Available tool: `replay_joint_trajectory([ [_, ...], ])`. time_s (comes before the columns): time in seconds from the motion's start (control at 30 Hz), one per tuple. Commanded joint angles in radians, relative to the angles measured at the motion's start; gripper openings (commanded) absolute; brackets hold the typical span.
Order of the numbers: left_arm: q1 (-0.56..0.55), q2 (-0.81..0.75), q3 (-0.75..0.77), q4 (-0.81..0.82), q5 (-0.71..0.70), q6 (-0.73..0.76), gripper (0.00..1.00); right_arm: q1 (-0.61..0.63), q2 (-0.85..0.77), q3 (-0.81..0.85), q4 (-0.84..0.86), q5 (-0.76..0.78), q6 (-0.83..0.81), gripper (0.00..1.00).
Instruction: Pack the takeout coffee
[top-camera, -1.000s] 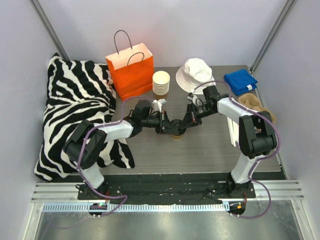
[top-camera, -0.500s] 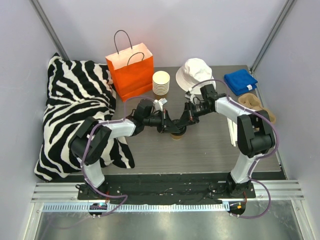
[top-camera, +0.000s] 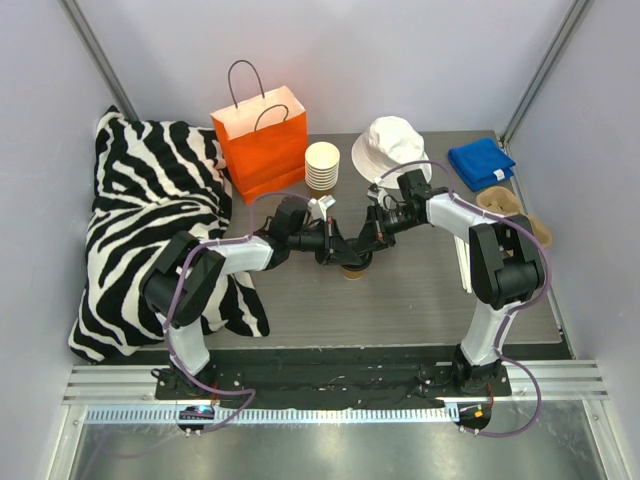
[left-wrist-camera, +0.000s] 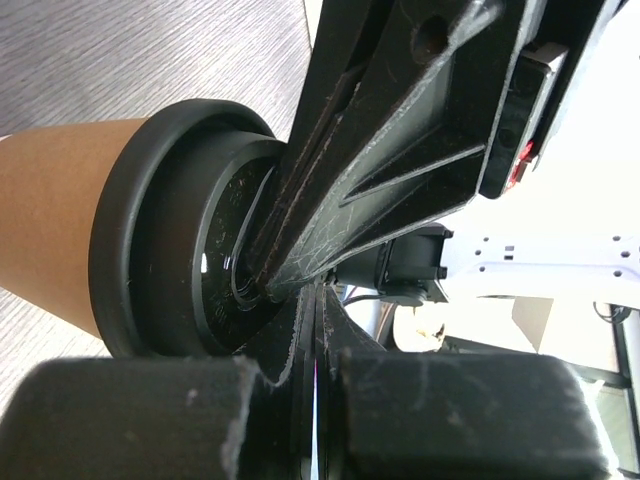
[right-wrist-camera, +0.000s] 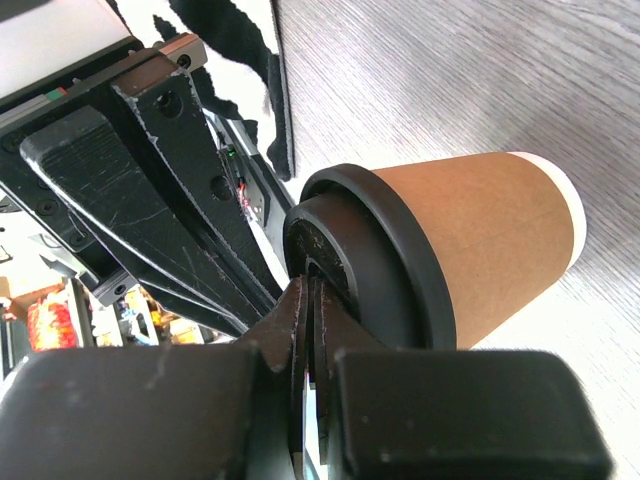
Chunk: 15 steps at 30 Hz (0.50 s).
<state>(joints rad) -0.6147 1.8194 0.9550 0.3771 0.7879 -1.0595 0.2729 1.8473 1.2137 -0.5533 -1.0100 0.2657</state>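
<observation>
**Seating the lid, two-arm press.** The takeout coffee, a small tan-brown paper cup (right-wrist-camera: 480, 250) capped by a round black plastic lid (left-wrist-camera: 150, 250), stands near the middle of the grey wood-grain table (top-camera: 400, 300), in front of the stack of lidless paper cups (top-camera: 322, 165) and the orange paper bag (top-camera: 262, 150). The left gripper (left-wrist-camera: 315, 305) and the right gripper (right-wrist-camera: 310, 300) each have their jaws together with nothing held between them. Both sets of tips rest on the lid's sunken top.

The step in hand appears to be pressing the lid home. To do it well, the push should run straight down the cup's axis and be shared evenly by both arms. A sideways component could tip the light cup or crease its wall. The rim should snap down all round before either arm lifts away.

**Comparison of views.**
- The top view shows the arms meeting over the cup and its place on the table, but the fingers hide the lid.
- The left wrist view shows the right fingers landing inside the lid's recess.
- The right wrist view shows the cup wall uncreased down to its pale base, and the lid's rim sitting level on that side.
</observation>
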Motion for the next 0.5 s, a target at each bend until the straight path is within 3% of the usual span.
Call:
replay_joint_trajectory([
  [0.0,0.023,0.054,-0.039,-0.161,-0.133,0.124,0.00,0.008,0.072,-0.019,-0.020,0.169,-0.074,0.04],
  [0.47,0.079,0.136,-0.071,-0.218,-0.208,0.199,0.00,0.008,0.109,-0.026,-0.034,0.188,-0.108,0.03],
])
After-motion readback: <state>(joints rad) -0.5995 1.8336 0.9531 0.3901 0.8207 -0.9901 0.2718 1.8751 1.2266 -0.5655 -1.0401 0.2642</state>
